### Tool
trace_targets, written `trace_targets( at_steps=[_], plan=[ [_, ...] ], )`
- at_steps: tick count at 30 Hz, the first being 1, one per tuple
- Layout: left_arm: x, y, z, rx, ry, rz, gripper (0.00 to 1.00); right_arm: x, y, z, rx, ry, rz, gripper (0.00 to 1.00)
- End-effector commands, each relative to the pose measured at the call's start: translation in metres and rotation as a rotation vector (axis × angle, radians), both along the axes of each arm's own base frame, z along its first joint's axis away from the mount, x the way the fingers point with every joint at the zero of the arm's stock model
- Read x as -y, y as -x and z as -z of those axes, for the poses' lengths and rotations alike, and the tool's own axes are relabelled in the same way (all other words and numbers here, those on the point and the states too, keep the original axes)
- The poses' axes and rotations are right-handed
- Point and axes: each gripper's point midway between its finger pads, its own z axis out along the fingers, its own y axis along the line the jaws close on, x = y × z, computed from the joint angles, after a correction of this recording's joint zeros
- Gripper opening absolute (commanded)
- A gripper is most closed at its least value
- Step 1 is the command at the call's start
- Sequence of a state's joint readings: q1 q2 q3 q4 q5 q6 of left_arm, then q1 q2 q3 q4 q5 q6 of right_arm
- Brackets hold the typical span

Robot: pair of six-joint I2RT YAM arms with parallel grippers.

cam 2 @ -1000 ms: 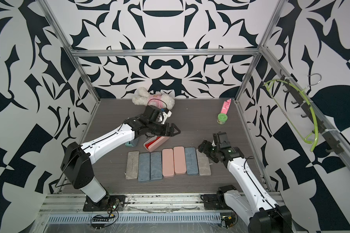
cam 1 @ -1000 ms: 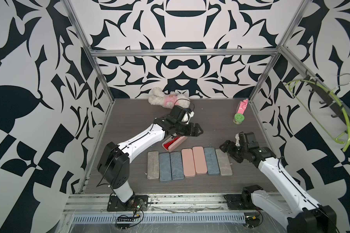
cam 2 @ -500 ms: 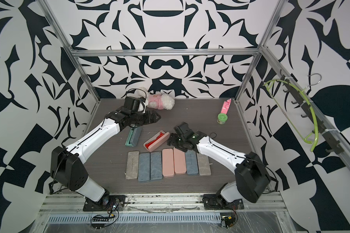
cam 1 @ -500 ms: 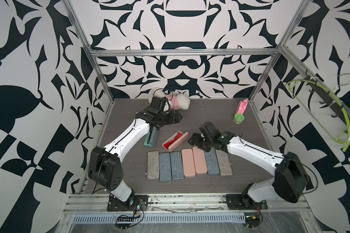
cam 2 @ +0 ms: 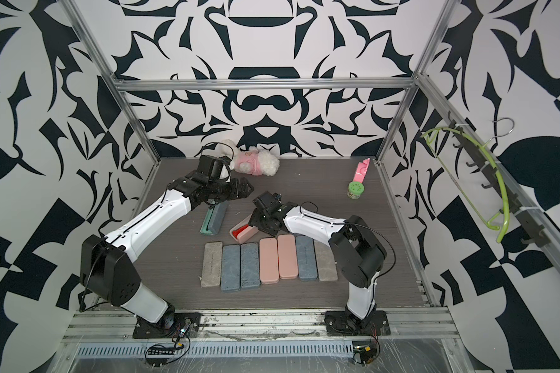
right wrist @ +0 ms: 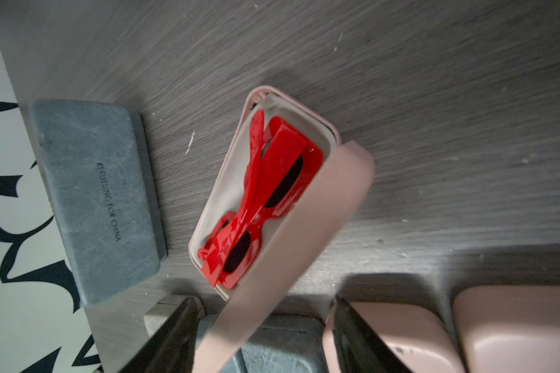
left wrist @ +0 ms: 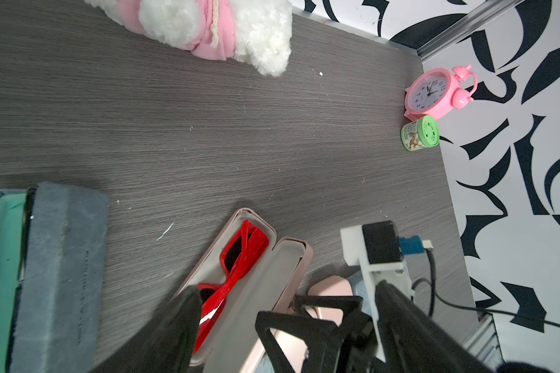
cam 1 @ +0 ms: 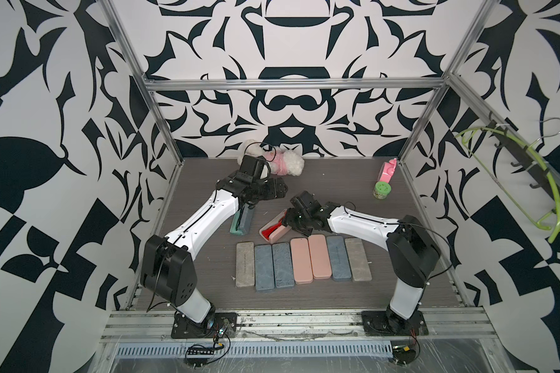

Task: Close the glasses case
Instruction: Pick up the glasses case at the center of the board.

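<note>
Closing begun, not finished: lid (right wrist: 304,242) of pink glasses case (cam 1: 274,230) raised at an angle, red sunglasses (right wrist: 265,193) visible inside. Left to do, by judgement: lid down flat on base.

Right gripper (right wrist: 265,303): jaws partly apart, astride the lid; contact unclear, nothing clamped.

Left gripper (cam 1: 280,190): jaws wide, empty, far-left of the case.

Row of closed cases (cam 1: 301,263) just near of the case, mid-table.

Bare worktop (cam 1: 330,184) lies open behind the pink glasses case (cam 1: 274,238) — up to the plush toy (cam 1: 288,164), clock (cam 1: 387,171) and jar (cam 1: 381,191) along the far edges — while a blue case (cam 1: 246,219) and the row of closed cases (cam 1: 282,264) crowd its left and front.
</note>
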State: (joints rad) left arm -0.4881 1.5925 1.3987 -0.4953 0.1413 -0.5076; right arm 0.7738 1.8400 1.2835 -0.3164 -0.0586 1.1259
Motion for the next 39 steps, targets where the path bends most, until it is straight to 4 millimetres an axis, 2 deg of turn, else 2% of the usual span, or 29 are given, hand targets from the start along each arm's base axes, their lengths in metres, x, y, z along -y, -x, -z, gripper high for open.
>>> trace_targets(
  at_steps=[1,4,7,11,18,22,31,39],
  plan=[
    [-0.004,0.001,-0.016,0.038,0.0,0.003,0.9,-0.012,-0.015,-0.021,0.042,-0.046,0.022,0.66],
    [-0.003,0.002,-0.016,0.039,0.005,0.008,0.9,-0.012,-0.016,-0.016,0.032,-0.032,0.023,0.61],
    [-0.003,0.002,-0.016,0.039,0.006,0.01,0.9,-0.011,-0.017,-0.014,0.03,-0.019,0.02,0.52],
    [-0.001,0.003,-0.016,0.036,0.013,0.019,0.89,-0.007,-0.018,-0.017,0.034,0.0,0.015,0.41],
    [0.003,0.003,-0.014,0.022,0.021,0.037,0.89,0.001,-0.022,-0.028,0.056,0.053,-0.002,0.28],
    [0.004,0.003,-0.012,0.016,0.024,0.043,0.89,0.004,-0.024,-0.027,0.051,0.056,-0.014,0.19],
    [0.007,0.003,-0.01,0.008,0.028,0.054,0.88,0.009,-0.028,-0.032,0.046,0.064,-0.047,0.14],
    [0.01,0.004,-0.009,-0.004,0.04,0.069,0.88,0.044,-0.036,-0.055,0.063,0.094,-0.052,0.1]
  ],
)
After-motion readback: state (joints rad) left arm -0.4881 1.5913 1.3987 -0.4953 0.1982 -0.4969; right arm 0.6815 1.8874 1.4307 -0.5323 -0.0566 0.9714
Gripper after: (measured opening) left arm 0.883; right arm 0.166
